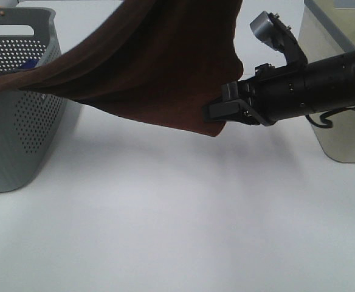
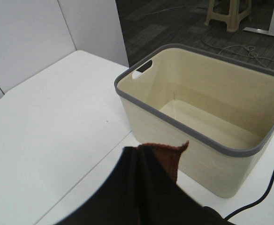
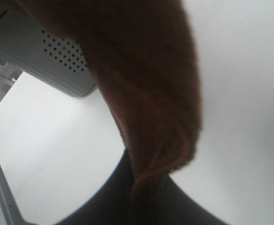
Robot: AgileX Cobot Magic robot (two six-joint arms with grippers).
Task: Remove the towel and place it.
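Observation:
The dark reddish-brown towel (image 1: pixel 159 67) hangs in the air, stretched from above the grey basket across the top middle of the exterior view. My right gripper (image 1: pixel 223 112) is shut on its lower right edge, above the table. In the right wrist view the towel (image 3: pixel 146 93) runs down into the closed dark jaws of the right gripper (image 3: pixel 137 192). My left gripper (image 2: pixel 139 161) is outside the exterior view. In its wrist view it is shut, with a towel corner (image 2: pixel 167 157) sticking out between the dark fingers.
A grey perforated basket (image 1: pixel 13 121) stands at the left with a blue item (image 1: pixel 27 64) inside; it also shows in the right wrist view (image 3: pixel 57 56). A beige basket with a grey rim (image 1: pixel 341 121) stands at the right, seen empty in the left wrist view (image 2: pixel 198 117). The white table (image 1: pixel 177 219) lies below.

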